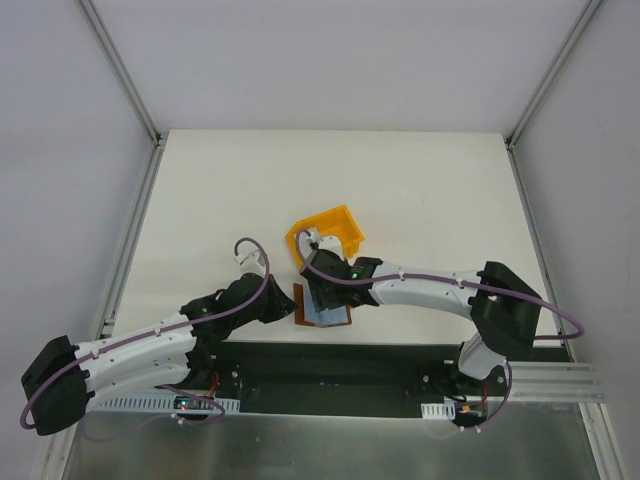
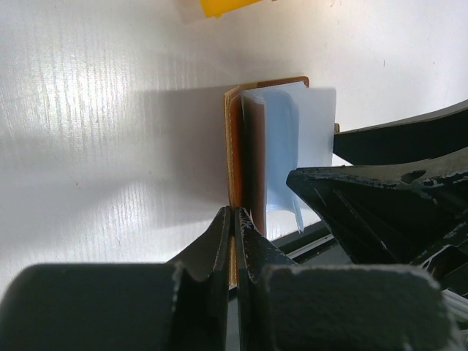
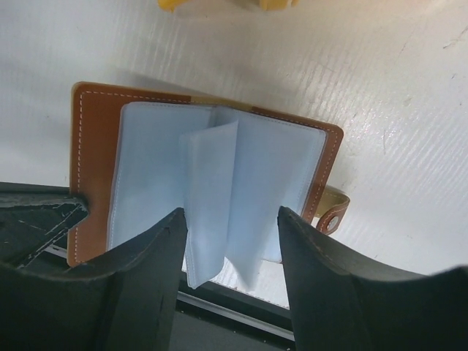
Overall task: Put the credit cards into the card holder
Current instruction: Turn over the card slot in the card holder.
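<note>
The card holder (image 1: 326,310) lies open at the table's near edge, a brown leather wallet with pale blue plastic sleeves (image 3: 219,175) fanned upward and a snap tab (image 3: 333,213) at its right. My left gripper (image 2: 235,219) is shut on the edge of its left brown cover (image 2: 235,139). My right gripper (image 3: 230,219) hangs open just over the holder, with loose sleeve leaves standing between its fingers, untouched on either side. In the left wrist view both of the right gripper's fingers (image 2: 365,194) show beside the sleeves. The credit cards are out of view.
A yellow plastic bin (image 1: 327,232) stands just behind the holder, its edge visible in both wrist views (image 3: 219,4) (image 2: 219,6). The dark metal base rail (image 1: 330,360) runs right along the table's near edge under the holder's lower side.
</note>
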`<state>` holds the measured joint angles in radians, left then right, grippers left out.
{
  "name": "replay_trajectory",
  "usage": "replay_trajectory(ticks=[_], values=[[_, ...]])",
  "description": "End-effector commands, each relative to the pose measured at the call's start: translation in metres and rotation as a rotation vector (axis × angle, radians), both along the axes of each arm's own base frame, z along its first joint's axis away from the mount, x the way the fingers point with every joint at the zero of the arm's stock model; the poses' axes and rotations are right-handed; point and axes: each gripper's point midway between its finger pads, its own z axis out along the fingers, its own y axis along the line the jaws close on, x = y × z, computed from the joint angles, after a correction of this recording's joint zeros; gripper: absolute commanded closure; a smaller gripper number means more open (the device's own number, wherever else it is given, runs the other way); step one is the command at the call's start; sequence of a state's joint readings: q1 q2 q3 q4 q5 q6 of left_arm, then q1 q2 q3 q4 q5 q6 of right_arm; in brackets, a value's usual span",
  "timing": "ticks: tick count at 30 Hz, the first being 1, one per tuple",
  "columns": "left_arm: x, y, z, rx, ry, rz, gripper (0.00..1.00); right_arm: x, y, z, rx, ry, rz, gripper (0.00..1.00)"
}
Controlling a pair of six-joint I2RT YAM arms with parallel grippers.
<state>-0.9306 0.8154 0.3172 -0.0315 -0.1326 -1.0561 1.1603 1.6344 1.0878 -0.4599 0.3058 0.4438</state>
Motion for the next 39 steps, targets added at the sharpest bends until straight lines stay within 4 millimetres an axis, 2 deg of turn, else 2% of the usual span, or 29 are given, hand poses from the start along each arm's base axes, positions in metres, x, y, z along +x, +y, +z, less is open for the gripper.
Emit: replay_trajectory(ticks=[1,6,12,16,20,26,29,32,36,39], values=[[0.0,0.0,-0.002,-0.019,-0.004,0.017,1.0,-0.005,0.0,-0.008,0.034,0.054,-0.016,0.44],[-0.003,0.004,-0.012,-0.008,0.019,0.029,1.0,-0.01,0.001,-0.024,0.096,0.124,-0.041,0.43],[-0.005,0.008,-0.021,0.015,0.037,0.039,1.0,-0.009,-0.007,-0.03,0.083,0.131,-0.066,0.41],[-0.007,0.01,-0.028,0.027,0.054,0.043,1.0,-0.015,0.004,-0.032,0.147,0.175,-0.049,0.41],[-0.007,0.011,-0.03,0.034,0.061,0.048,1.0,-0.016,0.028,-0.027,0.262,0.219,-0.031,0.41],[-0.008,0.016,-0.037,0.045,0.075,0.072,1.0,-0.024,0.07,0.009,0.449,0.255,0.097,0.41],[-0.009,0.017,-0.042,0.056,0.088,0.079,1.0,-0.032,0.086,0.015,0.484,0.287,0.145,0.41],[-0.008,0.018,-0.042,0.061,0.089,0.083,1.0,-0.038,0.094,0.014,0.488,0.31,0.169,0.41],[-0.008,0.02,-0.044,0.051,0.092,0.105,1.0,-0.037,0.092,0.014,0.485,0.299,0.165,0.41],[-0.009,0.023,-0.046,0.041,0.095,0.119,1.0,-0.036,0.09,0.027,0.507,0.261,0.193,0.41]])
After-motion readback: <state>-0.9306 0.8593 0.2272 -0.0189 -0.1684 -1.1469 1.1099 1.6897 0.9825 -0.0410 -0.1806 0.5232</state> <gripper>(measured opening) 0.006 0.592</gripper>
